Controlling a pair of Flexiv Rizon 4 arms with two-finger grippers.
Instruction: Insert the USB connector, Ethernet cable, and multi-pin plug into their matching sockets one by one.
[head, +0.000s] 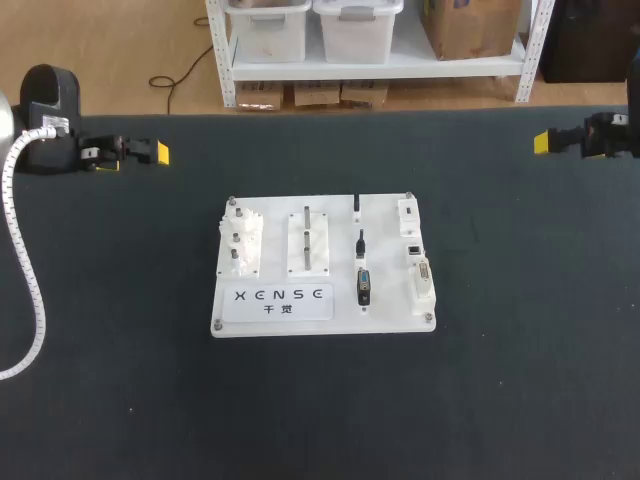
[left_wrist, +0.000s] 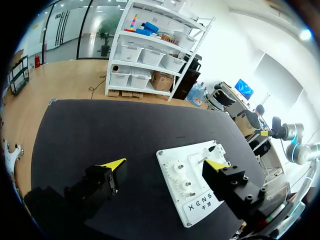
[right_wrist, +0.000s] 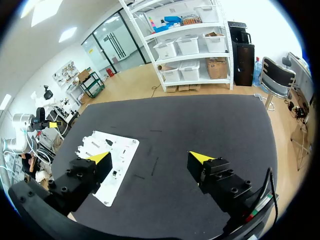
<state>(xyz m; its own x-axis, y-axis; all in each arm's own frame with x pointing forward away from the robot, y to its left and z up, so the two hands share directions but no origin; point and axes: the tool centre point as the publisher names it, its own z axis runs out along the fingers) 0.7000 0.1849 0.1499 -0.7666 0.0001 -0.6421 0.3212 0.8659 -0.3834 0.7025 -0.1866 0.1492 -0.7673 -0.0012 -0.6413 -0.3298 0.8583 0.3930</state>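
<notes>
A white board (head: 322, 318) lies mid-table. On it lie a black USB connector (head: 360, 243), a grey multi-pin plug (head: 363, 286) and a thin black cable end (head: 356, 205). The sockets (head: 415, 250) run in a column along its right side. My left gripper (head: 158, 153) rests far off at the back left, my right gripper (head: 543, 142) at the back right. In the left wrist view the left gripper (left_wrist: 165, 164) is open and empty, with the board (left_wrist: 170, 160) ahead of it. The right gripper (right_wrist: 150, 157) is open and empty too, the board (right_wrist: 122, 150) beyond its finger.
White gears (head: 240, 245) and a block with upright pins (head: 308, 240) occupy the board's left half. Dark table surface (head: 520, 330) surrounds the board on all sides. A white ribbed cable (head: 25, 270) hangs along the left arm.
</notes>
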